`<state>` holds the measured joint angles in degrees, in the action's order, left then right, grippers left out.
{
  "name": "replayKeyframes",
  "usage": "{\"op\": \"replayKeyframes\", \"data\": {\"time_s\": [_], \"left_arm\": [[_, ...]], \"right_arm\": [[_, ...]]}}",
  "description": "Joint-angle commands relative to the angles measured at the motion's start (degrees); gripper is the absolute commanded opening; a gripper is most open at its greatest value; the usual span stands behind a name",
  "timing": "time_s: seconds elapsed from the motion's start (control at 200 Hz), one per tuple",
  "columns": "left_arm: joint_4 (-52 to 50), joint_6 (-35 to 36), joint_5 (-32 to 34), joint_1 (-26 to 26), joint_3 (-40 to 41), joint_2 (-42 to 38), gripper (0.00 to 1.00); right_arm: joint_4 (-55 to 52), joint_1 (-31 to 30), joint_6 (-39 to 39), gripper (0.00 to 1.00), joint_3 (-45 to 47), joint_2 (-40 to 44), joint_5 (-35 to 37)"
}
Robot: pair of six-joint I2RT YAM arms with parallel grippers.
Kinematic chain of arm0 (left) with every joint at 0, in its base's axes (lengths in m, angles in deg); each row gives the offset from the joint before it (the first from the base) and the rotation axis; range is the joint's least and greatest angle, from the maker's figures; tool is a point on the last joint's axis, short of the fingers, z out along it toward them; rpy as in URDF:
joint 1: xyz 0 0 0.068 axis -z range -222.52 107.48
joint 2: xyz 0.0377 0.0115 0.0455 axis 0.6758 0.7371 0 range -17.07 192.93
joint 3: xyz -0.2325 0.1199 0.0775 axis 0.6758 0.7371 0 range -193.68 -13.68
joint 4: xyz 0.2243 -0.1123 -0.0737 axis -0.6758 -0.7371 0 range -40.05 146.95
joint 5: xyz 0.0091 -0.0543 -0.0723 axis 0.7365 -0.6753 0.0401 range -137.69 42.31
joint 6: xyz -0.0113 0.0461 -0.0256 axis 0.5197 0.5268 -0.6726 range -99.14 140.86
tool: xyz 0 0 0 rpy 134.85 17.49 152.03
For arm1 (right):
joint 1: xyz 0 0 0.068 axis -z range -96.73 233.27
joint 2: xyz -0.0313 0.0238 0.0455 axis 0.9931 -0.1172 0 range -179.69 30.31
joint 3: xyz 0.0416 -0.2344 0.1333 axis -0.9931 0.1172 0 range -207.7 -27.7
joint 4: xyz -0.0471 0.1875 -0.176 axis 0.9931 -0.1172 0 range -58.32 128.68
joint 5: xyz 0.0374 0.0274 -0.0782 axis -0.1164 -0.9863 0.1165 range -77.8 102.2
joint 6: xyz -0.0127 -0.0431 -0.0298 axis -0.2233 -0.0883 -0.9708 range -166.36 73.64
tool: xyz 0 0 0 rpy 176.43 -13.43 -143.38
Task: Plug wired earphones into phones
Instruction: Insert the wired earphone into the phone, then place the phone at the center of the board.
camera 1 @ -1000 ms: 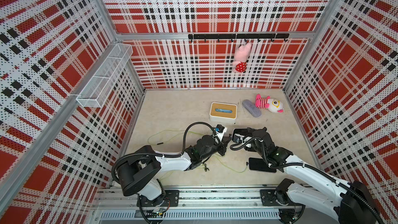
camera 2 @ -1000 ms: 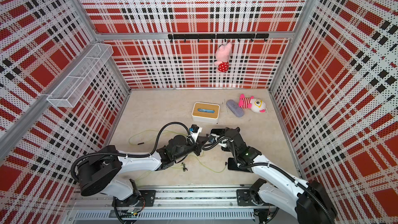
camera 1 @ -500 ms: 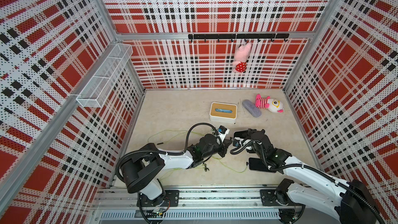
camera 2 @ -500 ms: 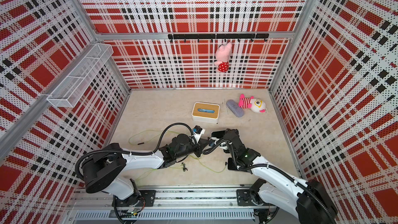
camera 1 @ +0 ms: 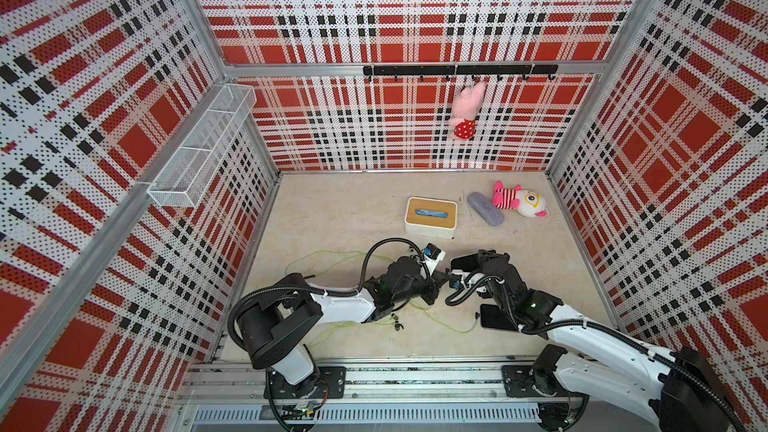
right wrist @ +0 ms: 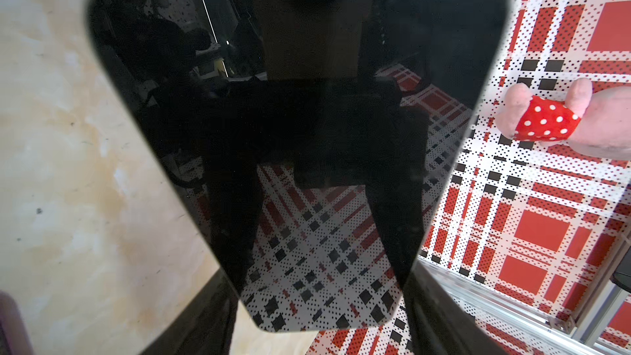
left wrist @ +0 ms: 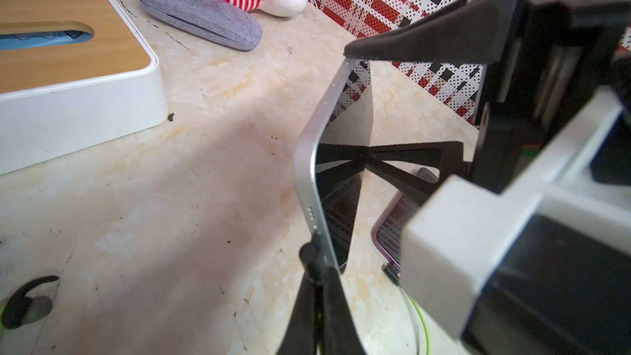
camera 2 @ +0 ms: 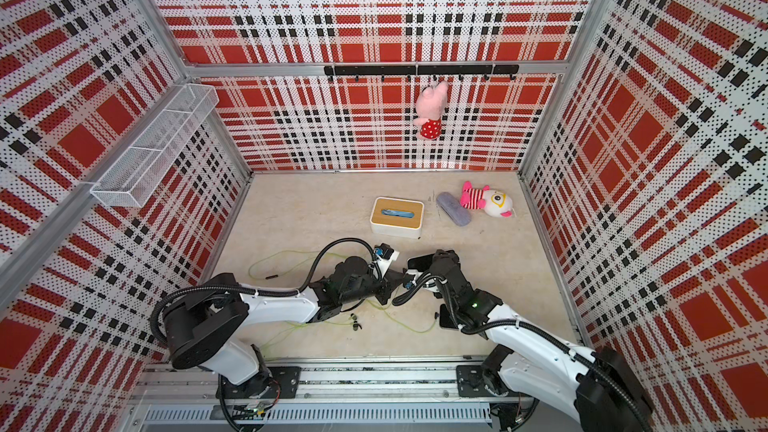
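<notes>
The left gripper (left wrist: 319, 278) is pressed together on a small dark plug (left wrist: 309, 254). The tip of the plug touches the silver edge of a phone (left wrist: 324, 124), just beside the row of small holes. I cannot tell whether the tip is inside the port.

This phone is lifted off the table (camera 1: 332, 222) and stands between the jaws of the right gripper (right wrist: 316, 278). The jaws are clamped on its two long edges. Its dark screen faces the right wrist camera and mirrors the plaid wall. In both top views the two grippers meet tip to tip.

A green cable (left wrist: 423, 319) lies on the table just beside the left gripper. A second phone (camera 1: 494, 320) lies flat on the table behind the right gripper, partly under the right arm. Two earbuds (camera 1: 397, 322) lie on the table behind the left gripper, near its wrist and not touching it. A loose plug (camera 1: 309, 276) with its own cable lies well behind the left gripper, near the arm's elbow.
</notes>
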<state>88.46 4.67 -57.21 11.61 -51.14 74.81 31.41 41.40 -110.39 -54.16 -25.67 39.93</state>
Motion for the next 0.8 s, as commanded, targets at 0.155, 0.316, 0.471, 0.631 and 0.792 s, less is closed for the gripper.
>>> {"op": "replayKeyframes", "data": {"time_s": [0.155,0.316,0.471,0.631,0.792], "left_arm": [[6.5,0.5,-2.4,-3.8,2.6,-5.2,0.31],[9.2,1.0,-0.9,-5.5,6.2,-9.3,0.60],[11.0,0.9,2.8,-7.9,9.7,-14.5,0.69],[14.7,2.3,4.2,-10.3,14.6,-21.2,0.70],[14.3,4.8,5.7,-10.4,16.2,-25.3,0.70]], "right_arm": [[-3.9,0.2,1.5,0.33,-2.8,-1.4,-5.1],[-3.8,6.9,2.9,0.34,-3.3,-3.4,-10.2],[-5.9,15.3,3.9,0.33,-5.8,-8.3,-15.6],[-17.1,24.7,1.2,0.34,-13.1,-18.1,-22.7],[-25.1,30.4,-1.3,0.37,-19.6,-28.0,-23.8]]}}
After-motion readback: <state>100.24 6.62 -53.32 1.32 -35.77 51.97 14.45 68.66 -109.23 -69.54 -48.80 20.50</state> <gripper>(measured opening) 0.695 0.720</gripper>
